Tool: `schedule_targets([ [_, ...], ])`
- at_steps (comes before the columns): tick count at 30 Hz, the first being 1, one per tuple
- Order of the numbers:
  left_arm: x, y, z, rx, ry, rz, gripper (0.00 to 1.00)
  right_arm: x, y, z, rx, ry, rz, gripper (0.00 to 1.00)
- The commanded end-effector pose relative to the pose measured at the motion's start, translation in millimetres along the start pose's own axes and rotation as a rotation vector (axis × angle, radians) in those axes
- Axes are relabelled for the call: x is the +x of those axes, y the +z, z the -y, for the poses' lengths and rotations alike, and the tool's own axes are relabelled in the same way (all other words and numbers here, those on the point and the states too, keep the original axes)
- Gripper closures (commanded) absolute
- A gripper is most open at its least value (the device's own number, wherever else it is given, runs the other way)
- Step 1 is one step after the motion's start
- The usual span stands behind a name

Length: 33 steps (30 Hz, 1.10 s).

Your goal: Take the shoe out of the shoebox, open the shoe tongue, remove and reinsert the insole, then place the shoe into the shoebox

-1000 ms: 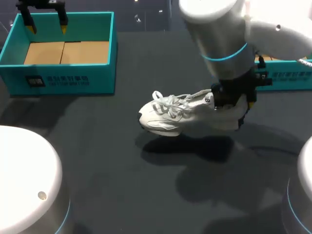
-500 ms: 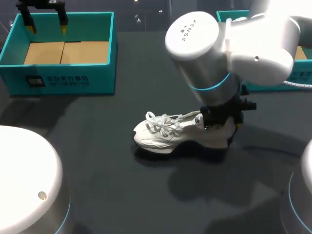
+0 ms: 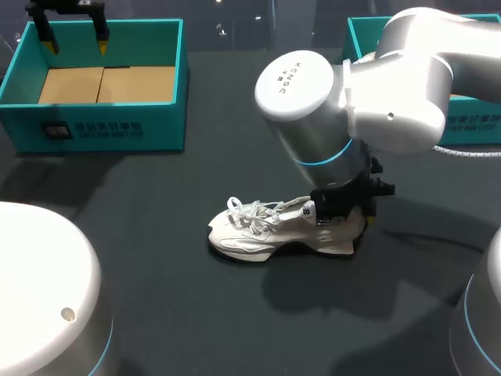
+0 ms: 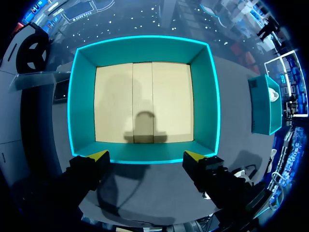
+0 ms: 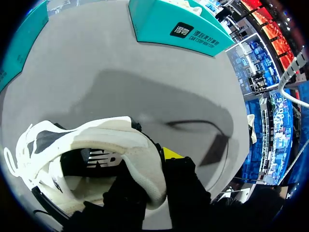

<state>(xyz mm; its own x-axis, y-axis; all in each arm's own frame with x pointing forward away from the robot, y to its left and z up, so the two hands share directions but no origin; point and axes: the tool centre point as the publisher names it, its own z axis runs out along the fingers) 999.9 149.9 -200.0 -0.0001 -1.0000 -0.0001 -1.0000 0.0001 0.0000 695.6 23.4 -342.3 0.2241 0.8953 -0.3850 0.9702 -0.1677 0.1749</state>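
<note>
A white laced shoe lies on the dark table's middle with its toe pointing left, and its sole seems to rest on the surface. My right gripper is shut on the shoe's heel collar. In the right wrist view the padded collar is pinched between the fingers, and one yellow fingertip shows beside it. At the far left stands a teal shoebox with a bare cardboard floor. My left gripper hangs open above it. The left wrist view looks straight down into that shoebox, with the gripper holding nothing.
A second teal box stands at the far right, partly hidden by my right arm. It shows ahead of the shoe in the right wrist view. Bare dark table lies in front of the shoe and to its left.
My right arm has carried the shoe down and a little left and nearer, from hanging above the table to resting on it. The left arm has not moved.
</note>
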Motion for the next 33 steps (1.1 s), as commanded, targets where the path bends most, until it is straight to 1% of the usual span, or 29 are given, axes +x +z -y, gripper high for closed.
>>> schedule_targets([
  [1,0.0,0,0,0.000,0.000,0.000,0.00,6.8,0,3.3,0.006,-0.014,0.000,1.00],
  [7,0.0,0,0,0.000,0.000,0.000,0.00,13.7,4,9.8,0.034,-0.049,-0.009,1.00],
  [12,0.0,0,0,0.000,0.000,0.000,0.00,21.5,9,10.6,0.043,-0.056,-0.018,1.00],
  [18,0.0,0,0,0.000,0.000,0.000,0.00,22.3,13,11.2,0.055,-0.054,-0.047,1.00],
  [19,0.0,0,0,0.000,0.000,0.000,0.00,22.1,13,11.2,0.059,-0.056,-0.056,0.93],
  [20,0.0,0,0,0.000,0.000,0.000,0.00,21.6,14,11.2,0.059,-0.057,-0.056,0.76],
  [21,0.0,0,0,0.000,0.000,0.000,0.00,21.3,14,11.3,0.063,-0.060,-0.059,0.62],
  [22,0.0,0,0,0.000,0.000,0.000,0.00,20.9,14,11.0,0.065,-0.061,-0.065,0.53],
  [25,0.0,0,0,0.000,0.000,0.000,0.00,20.4,14,10.6,0.066,-0.066,-0.071,0.53],
  [26,0.0,0,0,0.000,0.000,0.000,0.00,20.4,14,10.6,0.068,-0.068,-0.076,0.51],
  [27,0.0,0,0,0.000,0.000,0.000,0.00,20.1,13,10.6,0.071,-0.070,-0.081,0.36],
  [28,0.0,0,0,0.000,0.000,0.000,0.00,19.6,12,10.6,0.071,-0.070,-0.081,0.24],
  [31,0.0,0,0,0.000,0.000,0.000,0.00,16.2,8,9.6,0.076,-0.077,-0.109,0.00],
  [32,0.0,0,0,0.000,0.000,0.000,0.00,14.3,5,8.7,0.079,-0.083,-0.137,0.00],
  [33,0.0,0,0,0.000,0.000,0.000,0.00,12.2,2,8.0,0.077,-0.087,-0.136,0.00],
])
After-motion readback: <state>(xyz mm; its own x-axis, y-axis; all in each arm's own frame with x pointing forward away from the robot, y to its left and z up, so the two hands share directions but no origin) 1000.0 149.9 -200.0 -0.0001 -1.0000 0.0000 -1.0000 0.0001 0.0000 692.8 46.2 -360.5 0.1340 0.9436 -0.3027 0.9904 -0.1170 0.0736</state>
